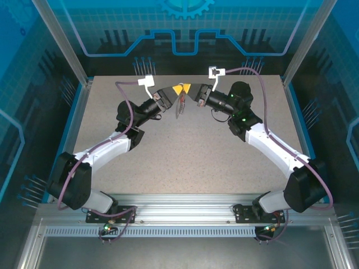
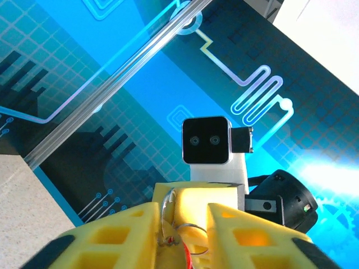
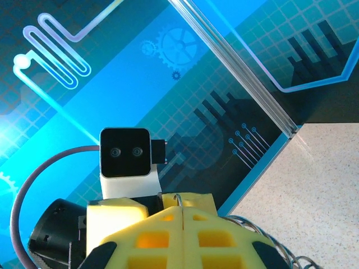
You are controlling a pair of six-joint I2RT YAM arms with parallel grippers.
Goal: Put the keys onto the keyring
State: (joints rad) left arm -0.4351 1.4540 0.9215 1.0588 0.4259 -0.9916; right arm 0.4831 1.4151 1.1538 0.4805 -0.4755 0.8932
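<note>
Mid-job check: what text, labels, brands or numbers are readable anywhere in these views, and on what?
No readable text anywhere.
White tag on the left arm's cable: too small to tell whether it carries print.
White tag on the right arm's cable: likewise too small.
Right wrist camera's black face: no brand or label visible.
Left wrist camera's black face: none visible either.
Backdrop panels: gear and circuit-line graphics, no words.

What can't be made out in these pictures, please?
- key: left wrist view, bottom edge cuts it off; just a red sliver.
- keyring: right wrist view, the shut right gripper hides all but a wire loop.
- Top view: the dangling bundle is too small to tell whether key and ring are joined.
</note>
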